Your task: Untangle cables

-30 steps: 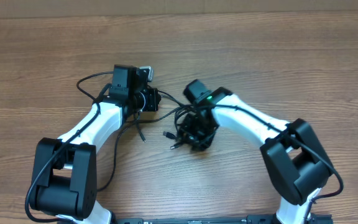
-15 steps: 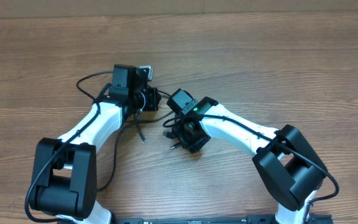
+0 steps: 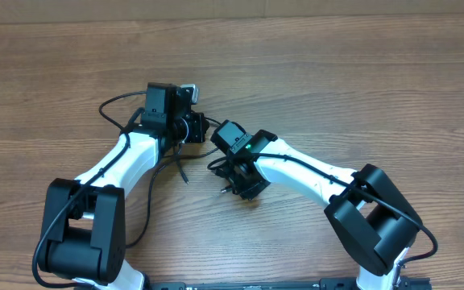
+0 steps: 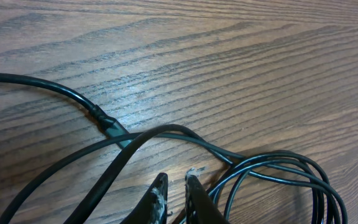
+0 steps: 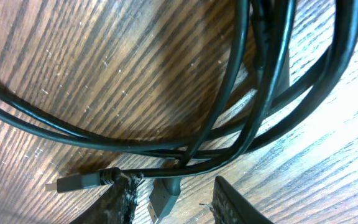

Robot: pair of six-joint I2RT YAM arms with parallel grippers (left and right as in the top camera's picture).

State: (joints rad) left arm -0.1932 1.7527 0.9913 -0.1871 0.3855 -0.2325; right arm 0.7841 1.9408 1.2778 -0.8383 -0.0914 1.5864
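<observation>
Where the wooden table (image 3: 361, 72) held the black cables (image 4: 173, 129), the right gripper (image 5: 174, 202) stood partly apart astride a plug end (image 5: 163, 198), one finger (image 5: 120, 200) touching a cord. The left gripper (image 4: 177, 186) was nearly together, perhaps pinching a cord. Over the last second the right arm (image 3: 296, 169) had swung leftward. The loops crossed loosely, and one silvery tip (image 5: 58, 185) showed.

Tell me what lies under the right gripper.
Crossing cables lie on the table under the right gripper, one silvery plug tip showing. From overhead the gripper covers most of the tangle, so how they knot cannot be seen.
</observation>
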